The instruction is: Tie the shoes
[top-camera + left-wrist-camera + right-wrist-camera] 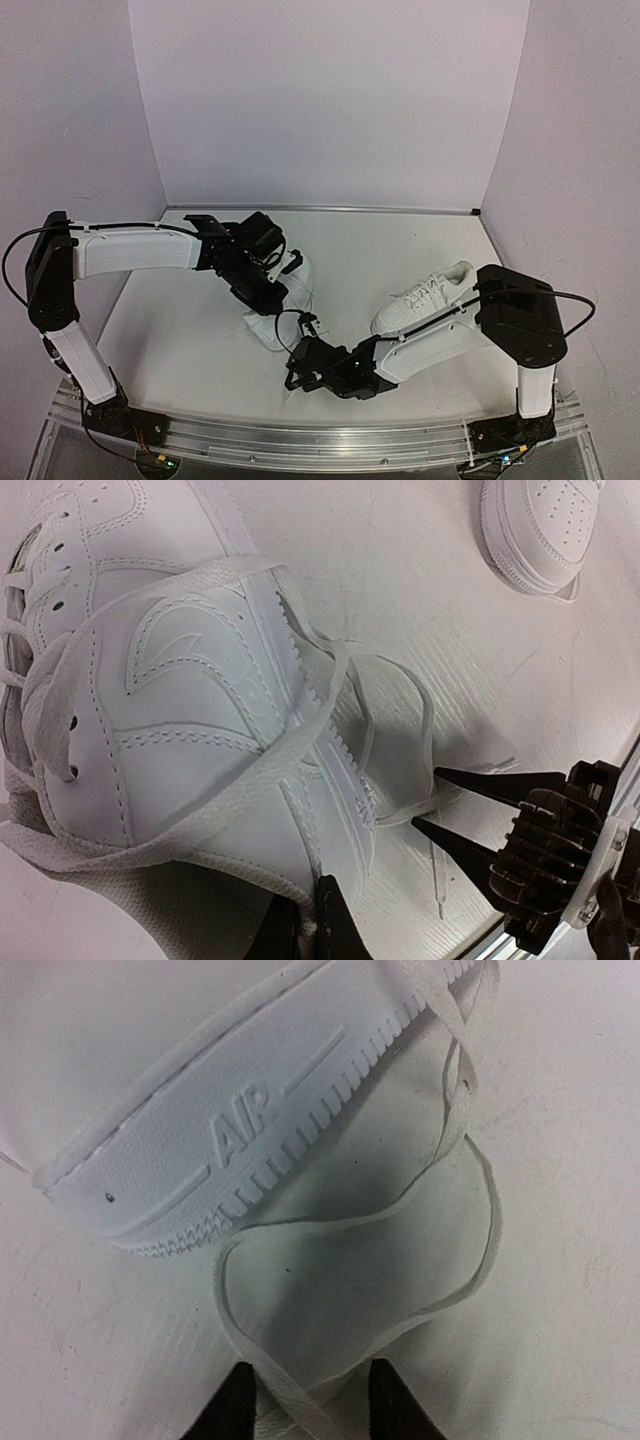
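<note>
One white shoe (283, 300) lies on its side mid-table, its sole (215, 1130) facing the right wrist camera. My left gripper (305, 895) is shut on the padded heel collar of this shoe (190, 710). A long white lace (286, 1392) trails off it in loops across the table. My right gripper (312, 1400) sits low by the heel, its jaws part open, with that lace lying between them against one finger. In the left wrist view, the right gripper (428, 797) straddles the lace (400, 813). The other shoe (425, 297) stands upright to the right.
The second shoe's toe (540, 530) shows at the top right of the left wrist view. The metal rail (330, 440) runs along the table's near edge, close behind my right gripper. Pale walls (330, 100) close the back and sides.
</note>
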You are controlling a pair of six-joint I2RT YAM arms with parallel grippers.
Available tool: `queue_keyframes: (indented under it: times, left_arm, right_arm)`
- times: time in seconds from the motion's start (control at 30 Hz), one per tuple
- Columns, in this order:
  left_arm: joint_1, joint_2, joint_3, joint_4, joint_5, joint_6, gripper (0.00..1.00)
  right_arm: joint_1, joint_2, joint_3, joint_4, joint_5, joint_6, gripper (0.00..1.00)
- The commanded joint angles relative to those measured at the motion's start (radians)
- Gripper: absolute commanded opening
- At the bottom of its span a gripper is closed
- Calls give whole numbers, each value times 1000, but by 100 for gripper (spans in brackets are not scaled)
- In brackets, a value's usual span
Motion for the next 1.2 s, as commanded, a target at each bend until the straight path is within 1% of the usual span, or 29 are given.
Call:
queue_keyframes:
  times: [0.0, 0.03, 0.07, 0.17, 0.33, 0.47, 0.63, 0.8, 0.87, 0.93, 1.07, 1.17]
  left_arm:
    - [-1, -10, 76, 90, -30, 14, 0]
    - [-1, -7, 76, 90, -30, 15, 0]
    - [-1, -4, 77, 89, -30, 15, 0]
    - [-1, 2, 80, 88, -14, 15, 0]
    - [-20, 12, 97, 94, 19, -5, 0]
    - [-69, 59, 143, 75, 16, -25, 0]
    - [-126, 105, 169, 89, 17, -84, 0]
    - [-151, 100, 169, 110, 45, -138, 0]
    - [-160, 95, 164, 128, 58, -150, 0]
    - [-175, 96, 165, 130, 56, -131, 0]
    - [-181, 101, 187, 0, -73, -65, 0]
    - [-182, 59, 157, -46, -158, -9, 0]
  right_arm:
    - [8, 40, -112, -205, -160, 55, 5]
    - [8, 13, -123, -207, -154, 58, 1]
    - [9, -23, -137, -209, -146, 61, 0]
    - [8, -151, -172, -224, -107, 73, 0]
    - [8, -447, -215, -254, 10, 70, 0]
    - [-7, -588, -205, -313, 95, 38, 0]
    - [-21, -701, -204, -356, 152, 9, 0]
    - [-21, -827, -199, -384, 207, -7, 0]
    - [-21, -867, -193, -386, 227, -26, 0]
    - [-20, -895, -187, -390, 246, -47, 0]
    - [-21, -912, -177, -410, 260, -62, 0]
    - [-21, -929, -174, -412, 256, -72, 0]
